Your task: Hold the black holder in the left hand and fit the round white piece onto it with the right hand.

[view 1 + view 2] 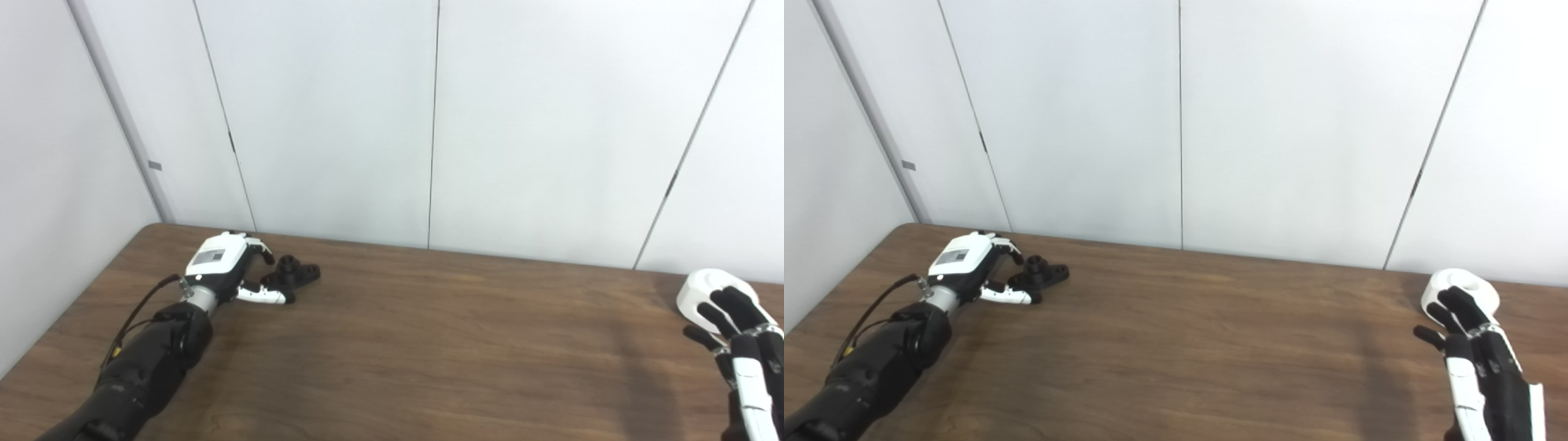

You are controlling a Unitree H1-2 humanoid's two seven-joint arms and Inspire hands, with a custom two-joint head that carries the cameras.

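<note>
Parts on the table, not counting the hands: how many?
2. The black holder sits far left, at the left hand's fingertips. The round white piece sits far right, just beyond the right hand, partly hidden by its fingers.

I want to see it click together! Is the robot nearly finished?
Not yet. Nothing is joined. The left hand is open around the black holder, which sits on the table. The right hand is open, reaching the round white piece. Lifting and fitting remain.
</note>
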